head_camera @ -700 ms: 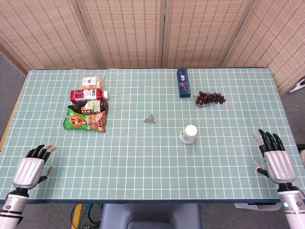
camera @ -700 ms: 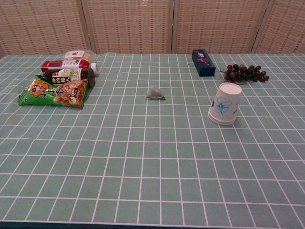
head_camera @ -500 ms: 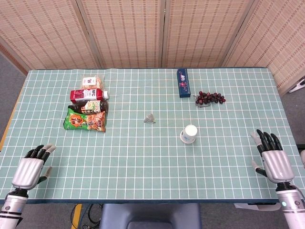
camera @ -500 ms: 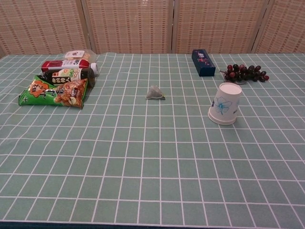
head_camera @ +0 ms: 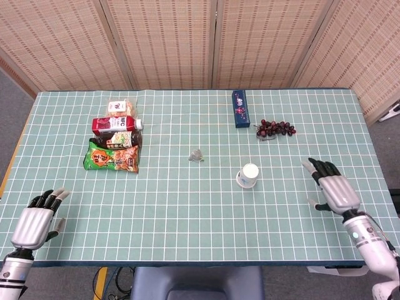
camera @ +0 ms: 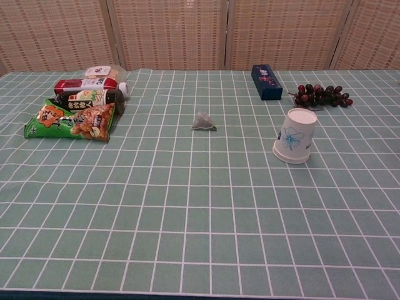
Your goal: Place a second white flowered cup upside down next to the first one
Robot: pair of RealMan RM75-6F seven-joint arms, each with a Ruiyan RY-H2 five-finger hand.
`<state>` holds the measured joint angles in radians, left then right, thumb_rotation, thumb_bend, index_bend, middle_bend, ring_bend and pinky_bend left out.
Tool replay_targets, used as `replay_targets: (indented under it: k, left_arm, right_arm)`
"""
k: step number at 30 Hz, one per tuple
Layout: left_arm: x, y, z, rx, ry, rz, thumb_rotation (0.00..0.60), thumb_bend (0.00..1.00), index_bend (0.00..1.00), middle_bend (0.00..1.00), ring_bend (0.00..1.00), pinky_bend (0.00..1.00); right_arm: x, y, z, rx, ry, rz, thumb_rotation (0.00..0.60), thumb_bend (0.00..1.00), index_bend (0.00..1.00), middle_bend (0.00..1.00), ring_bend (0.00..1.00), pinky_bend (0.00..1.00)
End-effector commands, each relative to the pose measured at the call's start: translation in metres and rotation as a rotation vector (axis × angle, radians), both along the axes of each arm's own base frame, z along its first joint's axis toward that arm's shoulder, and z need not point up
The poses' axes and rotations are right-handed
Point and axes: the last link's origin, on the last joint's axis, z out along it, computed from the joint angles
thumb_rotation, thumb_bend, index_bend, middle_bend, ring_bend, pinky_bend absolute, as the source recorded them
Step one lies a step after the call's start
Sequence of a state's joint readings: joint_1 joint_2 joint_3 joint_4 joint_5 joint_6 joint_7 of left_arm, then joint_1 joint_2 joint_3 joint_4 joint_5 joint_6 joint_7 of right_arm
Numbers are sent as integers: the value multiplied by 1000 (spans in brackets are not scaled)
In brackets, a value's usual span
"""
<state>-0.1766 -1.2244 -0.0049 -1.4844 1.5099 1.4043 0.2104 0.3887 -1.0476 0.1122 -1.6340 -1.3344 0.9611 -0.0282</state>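
One white cup with a blue flower (head_camera: 248, 175) (camera: 295, 135) stands upside down on the green checked cloth, right of centre. No other such cup shows in either view. My right hand (head_camera: 329, 185) is over the cloth to the cup's right, fingers spread, holding nothing. Near the front left corner, my left hand (head_camera: 39, 216) hovers with fingers loosely apart and empty. The chest view shows neither hand.
A small grey crumpled piece (head_camera: 196, 155) lies left of the cup. Behind it are a dark blue box (head_camera: 239, 108) and a bunch of dark grapes (head_camera: 275, 129). Snack packets and bottles (head_camera: 114, 145) are piled at the left.
My right hand has moved left and forward over the cloth, toward the cup. The left hand has shifted slightly to the left.
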Motion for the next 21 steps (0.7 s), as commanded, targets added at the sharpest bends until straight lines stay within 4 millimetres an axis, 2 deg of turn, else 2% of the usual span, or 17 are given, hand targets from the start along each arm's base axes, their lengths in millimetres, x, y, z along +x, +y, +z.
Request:
replay_targets:
  k: [1,4,10,21]
  left_arm:
    - [1,-3,1,5,1,0,600,396,209,174,143,214]
    - [1,-5,2,9,3,5,600,395,209,174,143,214]
    - [0,-5,2,7,8,7,600,395,209,174,143,214]
    - [3,-7,4,6,-10,-5,600,395,212,174,143,214]
  right_arm:
    - [47,-36,4,87,-59,17,600,244,32,0,0,0]
    - [66,-50,-1,133,-64,30,600,245,32,0,0,0]
    - [88,-71,-17,185,-57,40,600,244,32,0,0,0]
    - [103,-85,-43,241,-63,20,600,245,32,0,0,0]
